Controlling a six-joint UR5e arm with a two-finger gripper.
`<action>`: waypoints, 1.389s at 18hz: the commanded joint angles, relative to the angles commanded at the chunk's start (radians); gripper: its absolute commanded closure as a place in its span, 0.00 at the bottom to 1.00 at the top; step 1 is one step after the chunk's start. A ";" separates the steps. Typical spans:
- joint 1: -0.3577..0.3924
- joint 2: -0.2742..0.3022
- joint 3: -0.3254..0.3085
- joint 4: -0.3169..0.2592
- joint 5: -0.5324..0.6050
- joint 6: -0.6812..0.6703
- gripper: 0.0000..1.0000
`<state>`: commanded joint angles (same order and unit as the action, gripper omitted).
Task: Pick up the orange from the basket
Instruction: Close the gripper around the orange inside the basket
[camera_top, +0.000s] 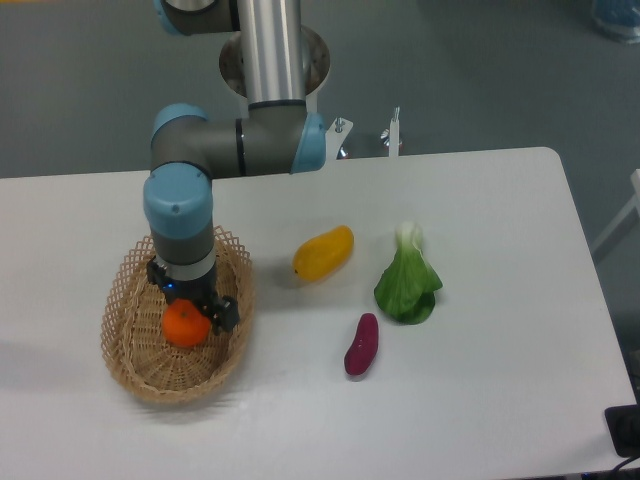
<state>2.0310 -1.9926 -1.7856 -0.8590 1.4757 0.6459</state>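
White table (480, 420), grey floor behind. Gripper (190, 308) down inside basket (130, 375), directly over orange (184, 328), one finger showing at the fruit's right edge; jaw opening hidden by the wrist, cannot tell how wide, nor whether anything is gripped. Orange lying mid-basket, top partly covered. Beyond the rim: yellow fruit (323, 252), leafy green (407, 282), purple vegetable (361, 344), all well apart. Best done by centring over the orange, lowering until fingers straddle its widest part, closing gently, then lifting straight up without snagging wicker.
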 joint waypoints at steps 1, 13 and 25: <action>-0.006 -0.003 -0.002 0.000 0.000 -0.006 0.00; -0.028 -0.031 -0.003 -0.002 0.069 -0.012 0.08; -0.026 0.020 0.002 -0.002 0.061 -0.011 0.41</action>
<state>2.0049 -1.9727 -1.7840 -0.8606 1.5371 0.6351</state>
